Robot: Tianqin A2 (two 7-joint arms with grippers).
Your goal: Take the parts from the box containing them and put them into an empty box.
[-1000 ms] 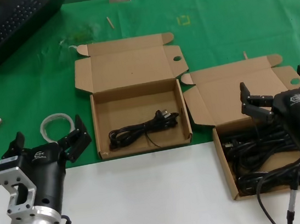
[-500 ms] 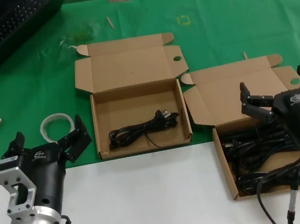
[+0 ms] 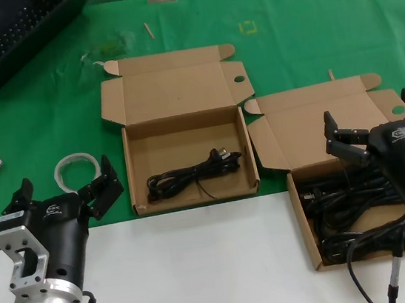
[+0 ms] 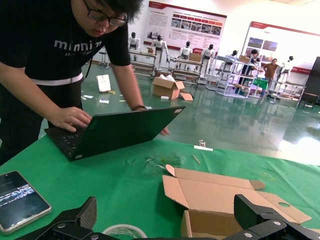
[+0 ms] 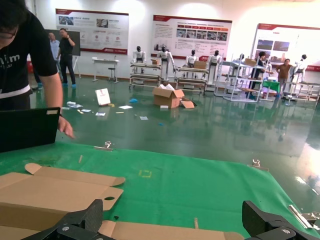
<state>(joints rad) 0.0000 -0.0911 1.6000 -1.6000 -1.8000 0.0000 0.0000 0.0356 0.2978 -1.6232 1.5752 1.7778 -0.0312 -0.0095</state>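
— Where are the cords?

— Most lie tangled in the right box (image 3: 307,205), half hidden under my right gripper (image 3: 375,127), jaws spread and empty. One bundle (image 3: 194,173) sits in the middle box (image 3: 184,128).

— And your left?

— My left gripper (image 3: 65,193) hovers beside the tubing ring (image 3: 75,168), jaws open.
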